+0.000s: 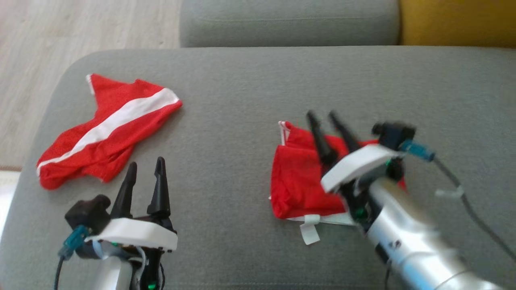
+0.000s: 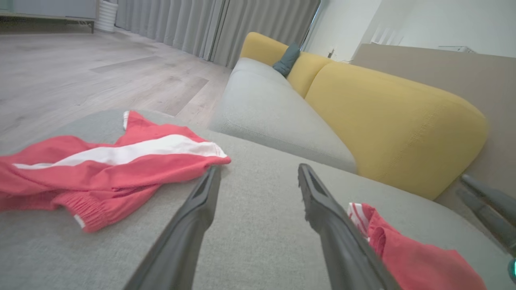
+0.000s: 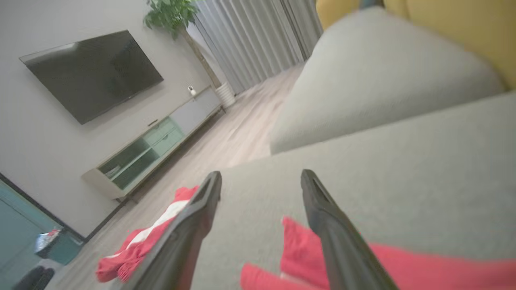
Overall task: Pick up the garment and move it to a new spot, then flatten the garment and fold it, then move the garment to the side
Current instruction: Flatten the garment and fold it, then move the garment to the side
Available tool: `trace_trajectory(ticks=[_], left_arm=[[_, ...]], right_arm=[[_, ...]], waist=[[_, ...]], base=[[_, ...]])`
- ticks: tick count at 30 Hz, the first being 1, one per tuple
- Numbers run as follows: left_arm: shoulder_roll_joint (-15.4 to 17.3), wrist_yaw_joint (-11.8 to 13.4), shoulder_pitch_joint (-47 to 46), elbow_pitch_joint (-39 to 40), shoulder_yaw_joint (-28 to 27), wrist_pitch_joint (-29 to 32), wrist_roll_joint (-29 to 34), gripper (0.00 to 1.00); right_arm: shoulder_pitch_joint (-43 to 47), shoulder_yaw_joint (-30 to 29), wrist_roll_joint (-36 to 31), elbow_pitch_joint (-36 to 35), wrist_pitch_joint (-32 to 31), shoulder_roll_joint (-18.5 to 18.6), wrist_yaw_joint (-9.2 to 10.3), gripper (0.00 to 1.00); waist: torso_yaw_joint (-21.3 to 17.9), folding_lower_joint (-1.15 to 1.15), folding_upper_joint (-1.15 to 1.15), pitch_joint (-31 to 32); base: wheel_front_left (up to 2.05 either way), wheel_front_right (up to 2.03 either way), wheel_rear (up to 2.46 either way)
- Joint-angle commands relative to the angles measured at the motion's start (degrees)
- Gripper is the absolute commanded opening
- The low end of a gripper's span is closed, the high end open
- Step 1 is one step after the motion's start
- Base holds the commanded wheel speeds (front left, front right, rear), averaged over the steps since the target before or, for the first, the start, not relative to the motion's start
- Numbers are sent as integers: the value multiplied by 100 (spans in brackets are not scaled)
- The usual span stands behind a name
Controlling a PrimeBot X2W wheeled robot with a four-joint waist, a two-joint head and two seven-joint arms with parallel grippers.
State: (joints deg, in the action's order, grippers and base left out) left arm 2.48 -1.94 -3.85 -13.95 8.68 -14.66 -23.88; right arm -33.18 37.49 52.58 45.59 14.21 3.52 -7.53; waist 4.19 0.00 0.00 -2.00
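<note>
- Right gripper [image 1: 322, 117]: fingers apart, over the folded garment [image 1: 296, 185] at 4 o'clock, holding nothing.
- Left gripper [image 1: 146, 162]: fingers apart, empty.
- Judgement: folding looks complete; next, grip an edge and shift it aside.

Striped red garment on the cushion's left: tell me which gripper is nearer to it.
Left. The left gripper hovers close beside the striped garment, at its near right edge; the right gripper is farther right, over the folded red garment.
</note>
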Motion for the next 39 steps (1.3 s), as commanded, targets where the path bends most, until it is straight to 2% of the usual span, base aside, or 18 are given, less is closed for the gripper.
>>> trace_trajectory(ticks=[1,4,8,14,24,39], left_arm=[[40,39,-214,283,-195,-34,-48,100],[40,25,-193,439,-206,-34,-51,100],[40,13,-175,706,-189,-34,-29,100],[40,7,-149,1138,-107,-34,70,100],[40,62,106,1313,56,-34,381,100],[40,92,137,1307,115,-34,387,100]], right_arm=[[-273,-289,-528,-159,78,-63,4,100],[-168,-1007,-1613,-400,78,5,4,100],[251,-1746,-2828,-1108,78,283,4,100],[1105,-2671,-3934,-2165,78,515,4,100],[2282,-3504,-4591,-3131,78,161,4,100],[2555,-3585,-4802,-3258,45,-35,4,100]], waist=[[-143,0,0,61],[-296,0,0,114],[-470,0,0,184],[-619,0,0,200],[-746,0,0,194],[-672,0,0,145]], base=[[0,0,0],[0,0,0],[0,0,0],[0,0,0],[0,0,0],[0,0,0]])
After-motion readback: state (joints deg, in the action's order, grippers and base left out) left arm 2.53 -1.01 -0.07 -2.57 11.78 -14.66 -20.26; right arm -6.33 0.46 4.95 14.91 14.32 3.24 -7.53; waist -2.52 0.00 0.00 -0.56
